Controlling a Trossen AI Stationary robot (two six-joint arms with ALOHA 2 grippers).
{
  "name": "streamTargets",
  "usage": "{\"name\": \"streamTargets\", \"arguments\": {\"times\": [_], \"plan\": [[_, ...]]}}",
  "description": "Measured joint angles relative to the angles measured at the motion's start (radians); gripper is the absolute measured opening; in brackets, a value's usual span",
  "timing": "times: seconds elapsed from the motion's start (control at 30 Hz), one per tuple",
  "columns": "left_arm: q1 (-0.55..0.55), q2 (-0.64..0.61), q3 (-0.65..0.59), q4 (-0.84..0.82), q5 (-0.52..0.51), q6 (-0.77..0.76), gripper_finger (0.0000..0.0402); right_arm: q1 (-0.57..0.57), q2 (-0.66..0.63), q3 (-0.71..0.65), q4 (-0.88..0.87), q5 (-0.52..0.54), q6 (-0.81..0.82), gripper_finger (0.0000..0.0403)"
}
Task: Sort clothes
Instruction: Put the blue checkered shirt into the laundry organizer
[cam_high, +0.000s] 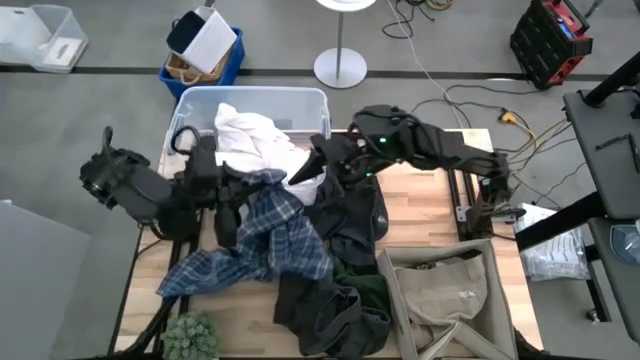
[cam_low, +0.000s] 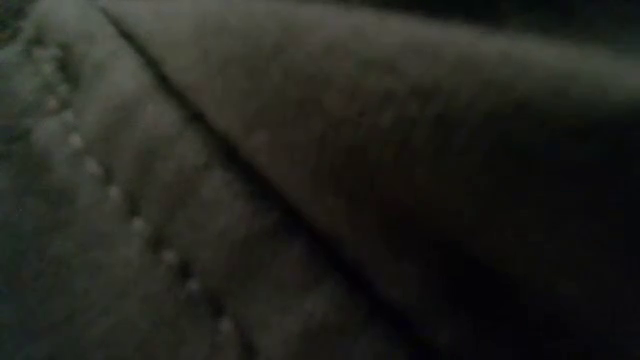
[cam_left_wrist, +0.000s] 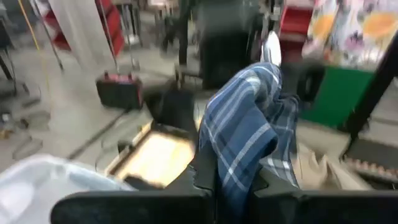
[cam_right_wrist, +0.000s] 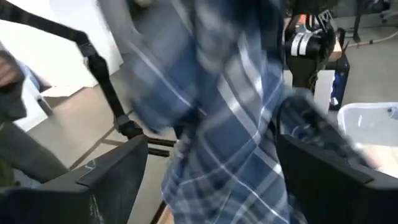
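Table (cam_high: 420, 205) piled; left gripper (cam_high: 228, 210) clamps plaid garment (cam_high: 270, 240), right gripper (cam_high: 325, 165) alongside

text: none legible | labels: none | numbers: none

Not much room on this table — the plaid shirt (cam_high: 262, 240) and the dark clothes (cam_high: 335, 290) sprawl across the middle. Only bare wood (cam_high: 420, 215) on the right, behind the beige bin (cam_high: 445, 300), plus a strip at the front-left edge beside the plant (cam_high: 190, 338). The clear tub (cam_high: 200, 108) at the back is half full of white fabric (cam_high: 255, 140). Both arms crowd over the pile — tight squeeze between them.
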Motion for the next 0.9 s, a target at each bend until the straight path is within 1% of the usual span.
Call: {"name": "streamTargets", "arguments": {"times": [0.1,0.2,0.27,0.33,0.4,0.47,0.53,0.6,0.63,0.73,0.9], "plan": [[0.032,0.008,0.01,0.091,-0.012,0.1,0.0,0.002,0.037,0.0,0.057,0.0,0.005,0.035],[0.063,0.026,0.029,0.165,0.008,0.19,0.0,0.004,0.075,0.0,0.143,0.002,0.012,0.0348],[0.078,0.039,0.042,0.207,0.038,0.238,0.0,0.005,0.099,0.0,0.212,0.001,0.005,0.0342],[0.086,0.051,0.059,0.236,0.062,0.278,0.0,0.005,0.118,0.0,0.27,0.0,-0.011,0.0325],[0.087,0.06,0.079,0.257,0.067,0.306,0.0,0.004,0.128,0.0,0.321,0.001,-0.014,0.0291],[0.088,0.068,0.097,0.281,0.065,0.328,0.0,0.004,0.133,0.0,0.35,0.001,-0.009,0.0234],[0.088,0.063,0.089,0.323,0.054,0.335,0.0,0.004,0.13,0.0,0.351,0.005,-0.004,0.0151],[0.088,0.058,0.092,0.316,0.055,0.319,0.0009,0.001,0.119,0.0,0.341,0.026,0.002,0.0055],[0.088,0.055,0.095,0.306,0.055,0.311,0.0018,-0.003,0.105,-0.001,0.331,0.031,-0.004,0.0034],[0.088,0.023,0.093,0.282,0.055,0.307,0.0061,-0.01,0.066,0.011,0.303,0.037,0.006,0.0013],[0.088,-0.029,0.097,0.277,0.051,0.349,0.0144,-0.021,-0.052,0.022,0.268,0.056,0.058,0.001]]}}
